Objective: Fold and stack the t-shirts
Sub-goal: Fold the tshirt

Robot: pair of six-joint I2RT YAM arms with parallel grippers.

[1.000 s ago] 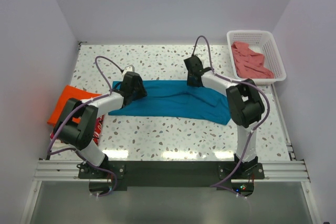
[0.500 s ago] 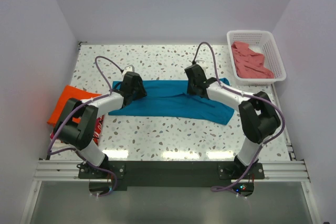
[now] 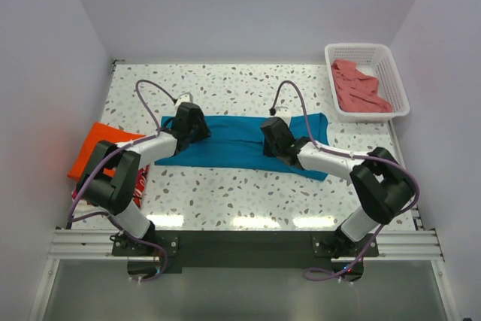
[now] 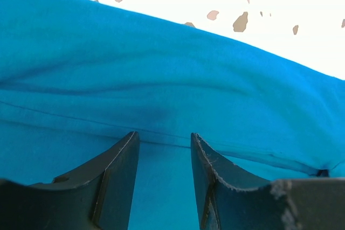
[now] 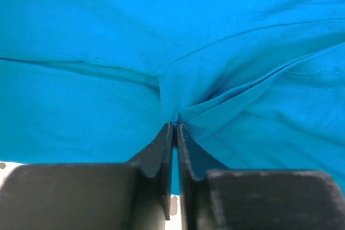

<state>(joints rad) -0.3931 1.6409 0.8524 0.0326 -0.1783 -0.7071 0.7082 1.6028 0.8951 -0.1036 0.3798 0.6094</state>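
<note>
Step in hand, by your reading?

Folding, I'd say. The teal-blue cloth t-shirt (image 3: 233,144) lies spread as a long band across the middle of the speckled counter (image 3: 225,84), with both arms on it. A bright orange folded t-shirt (image 3: 89,144) sits at the counter's left edge. A salmon-pink t-shirt (image 3: 359,86) waits in the white plastic lattice basket (image 3: 361,47) at the far right.

And the right hand (image 5: 173,129)?

Fingers pressed nearly together, pinching a ridge of the teal cloth. Creases run into the pinch.

The left hand (image 4: 161,139)?

About half open, both fingertips resting on the shirt near its left end, only flat cloth between them. It seems to pin rather than grip.

Next move?

Likely the right carries its pinched fold across while the left holds the shirt down, matching the edges and lifting just 1 layer.
</note>
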